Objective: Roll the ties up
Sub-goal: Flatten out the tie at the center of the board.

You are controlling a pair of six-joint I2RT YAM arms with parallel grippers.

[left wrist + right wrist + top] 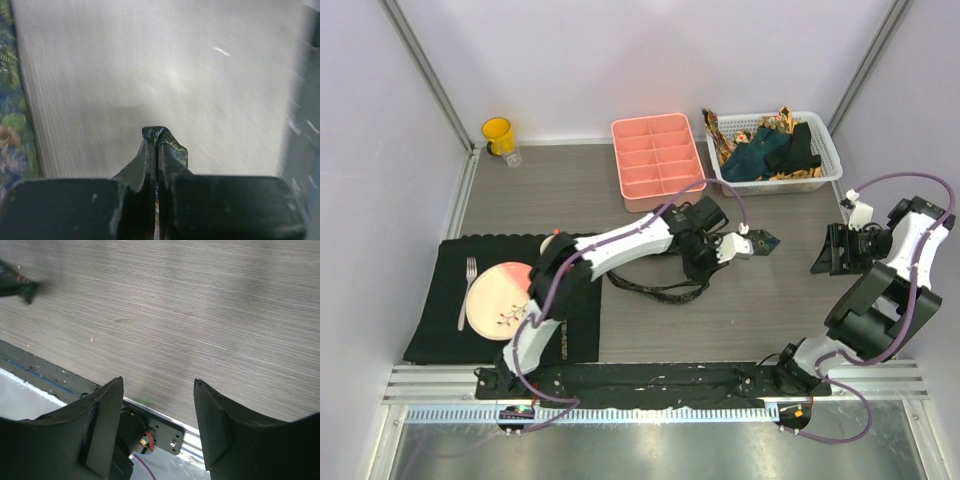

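grey table point(770, 310); left gripper point(157, 142) pinches, seemingly, dark tie point(766, 241); right gripper point(158, 382) gapes empty.

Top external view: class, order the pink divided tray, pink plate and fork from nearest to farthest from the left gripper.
1. Pink divided tray, behind the left gripper.
2. Pink plate, far left on the black placemat.
3. Fork, left of the plate.

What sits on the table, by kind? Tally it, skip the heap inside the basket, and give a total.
Mug: 1
Compartment tray: 1
Basket: 1
Placemat: 1
Plate: 1
Fork: 1
Knife: 1
Glass: 1
Cup: 1
Tie outside the basket: 1
Total: 10
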